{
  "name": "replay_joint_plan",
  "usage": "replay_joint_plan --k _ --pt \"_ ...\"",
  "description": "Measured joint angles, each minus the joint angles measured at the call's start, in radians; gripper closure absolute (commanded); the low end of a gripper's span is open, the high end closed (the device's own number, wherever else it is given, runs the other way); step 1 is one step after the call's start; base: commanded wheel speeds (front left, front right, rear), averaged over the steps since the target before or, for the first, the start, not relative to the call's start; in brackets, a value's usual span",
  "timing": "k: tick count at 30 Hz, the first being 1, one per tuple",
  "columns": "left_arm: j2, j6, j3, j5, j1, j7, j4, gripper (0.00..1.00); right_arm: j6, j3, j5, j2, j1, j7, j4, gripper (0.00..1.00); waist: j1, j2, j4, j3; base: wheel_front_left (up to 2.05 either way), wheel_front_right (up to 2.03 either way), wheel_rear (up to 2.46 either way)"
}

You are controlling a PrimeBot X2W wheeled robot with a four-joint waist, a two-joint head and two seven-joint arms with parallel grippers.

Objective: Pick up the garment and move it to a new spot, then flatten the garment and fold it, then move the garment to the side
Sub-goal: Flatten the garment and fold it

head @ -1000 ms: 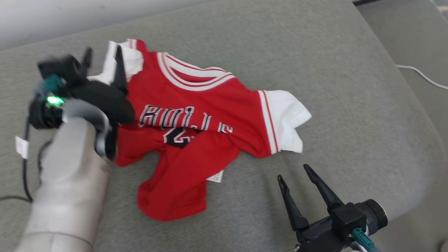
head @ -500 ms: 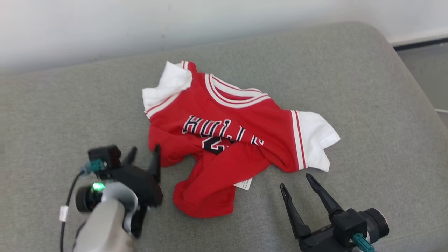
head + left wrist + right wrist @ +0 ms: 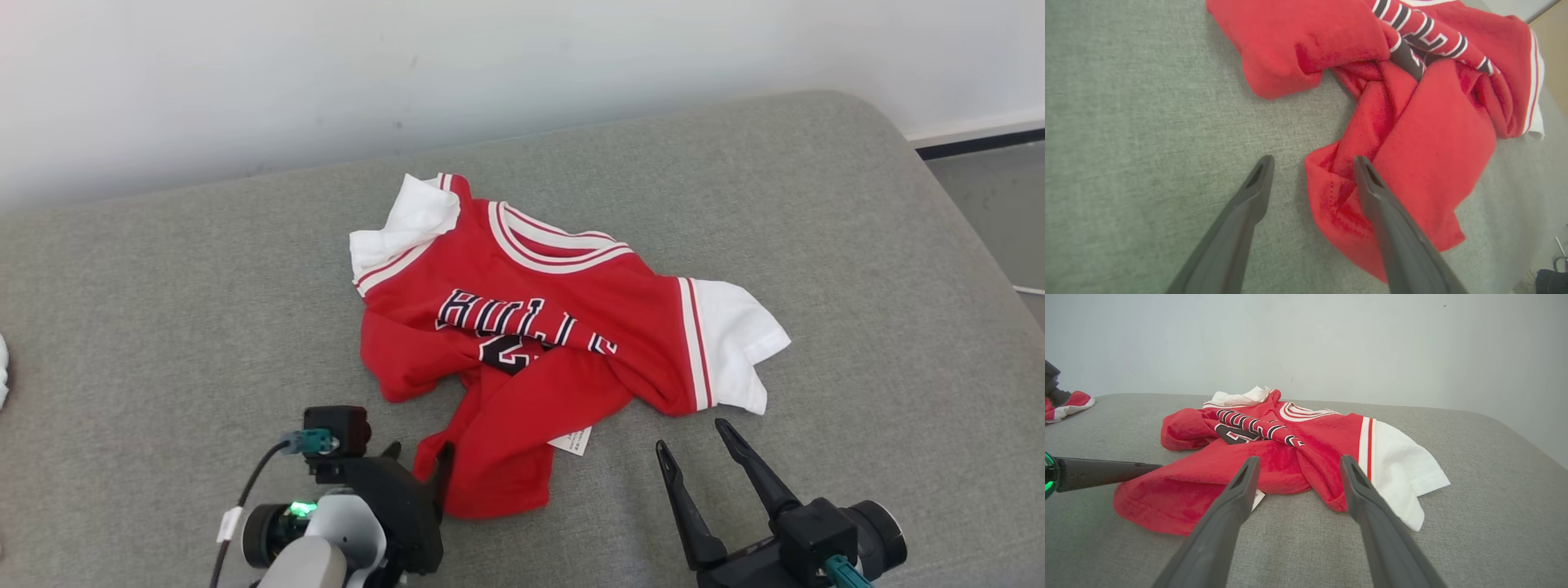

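A red jersey with white sleeves and dark lettering, the garment [image 3: 563,327], lies crumpled on the grey cushion [image 3: 163,327], its lower half twisted toward me. My left gripper [image 3: 420,451] stands open at the garment's near hem. In the left wrist view the left gripper [image 3: 1313,160] straddles the hem edge of the garment [image 3: 1433,134], one finger over red cloth and the other over bare cushion. My right gripper [image 3: 692,435] is open and holds nothing, just short of the white right sleeve. From the right wrist, the right gripper [image 3: 1299,458] points at the garment [image 3: 1327,437].
A pale wall [image 3: 490,65] runs behind the cushion. The cushion's rounded right edge drops to the floor [image 3: 996,196], where a white cable [image 3: 1030,288] lies. Another red and white cloth [image 3: 1065,404] sits at the far left. A white tag [image 3: 571,441] pokes from under the garment.
The head camera has tilted up. My left gripper has drawn back from the garment's far left sleeve to its near hem. The right gripper has stayed put and the garment lies as before.
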Motion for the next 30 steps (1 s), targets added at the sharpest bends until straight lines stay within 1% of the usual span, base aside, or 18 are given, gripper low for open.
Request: replay_joint_plan --k 4,6,7,9,12,15,16,23,26,30 --pt "0.012 0.037 -0.025 0.026 0.013 0.068 -0.025 0.0 0.0 0.006 0.004 0.003 -0.003 -0.001 0.0 0.0 0.0 0.0 -0.014 0.007 0.0 0.0 0.0" --pt "0.02 0.05 -0.035 0.032 0.013 0.098 -0.036 0.0 0.0 0.005 0.007 0.004 -0.005 -0.002 0.0 0.0 0.0 0.0 -0.022 0.011 0.0 0.0 0.0" --pt "0.021 0.051 -0.036 0.032 0.013 0.112 -0.044 0.0 0.0 0.004 0.008 0.004 -0.007 -0.002 0.0 0.0 0.0 0.0 -0.025 0.014 0.0 0.0 0.0" --pt "0.027 0.05 -0.038 0.026 0.015 0.132 -0.063 1.0 0.0 -0.002 0.009 0.005 -0.007 -0.005 0.0 0.0 0.0 0.0 -0.031 0.021 0.0 0.0 0.0" --pt "0.031 0.051 -0.029 0.016 0.026 0.134 -0.092 1.0 0.0 -0.006 0.009 0.006 -0.008 -0.006 0.0 0.0 0.0002 0.0 -0.036 0.03 0.0 0.0 0.0" --pt "0.03 0.063 0.004 -0.005 0.039 0.091 -0.126 1.0 0.0 -0.011 0.009 0.008 -0.008 -0.009 0.002 0.0 0.0002 0.0001 -0.037 0.033 0.0 0.0 0.0" --pt "0.03 0.063 0.004 -0.005 0.039 0.091 -0.126 1.0 0.0 -0.011 0.009 0.008 -0.008 -0.009 0.002 0.0 0.0002 0.0001 -0.037 0.033 0.0 0.0 0.0" --pt "0.035 0.077 0.146 -0.083 0.033 -0.073 -0.232 1.0 0.0 -0.02 0.01 0.012 -0.008 -0.01 0.011 0.0 0.0002 0.0002 -0.026 0.021 0.0 0.0 0.0" --pt "0.056 0.083 0.188 -0.101 0.021 -0.114 -0.258 1.0 0.0 -0.017 0.01 0.014 -0.007 -0.01 0.013 0.0 0.0002 0.0002 -0.02 0.013 0.0 0.0 0.0" --pt "0.092 0.095 0.219 -0.103 -0.004 -0.124 -0.258 1.0 0.0 -0.01 0.009 0.014 -0.007 -0.01 0.015 0.0 0.0002 0.0001 -0.016 0.001 0.0 0.0 0.0"
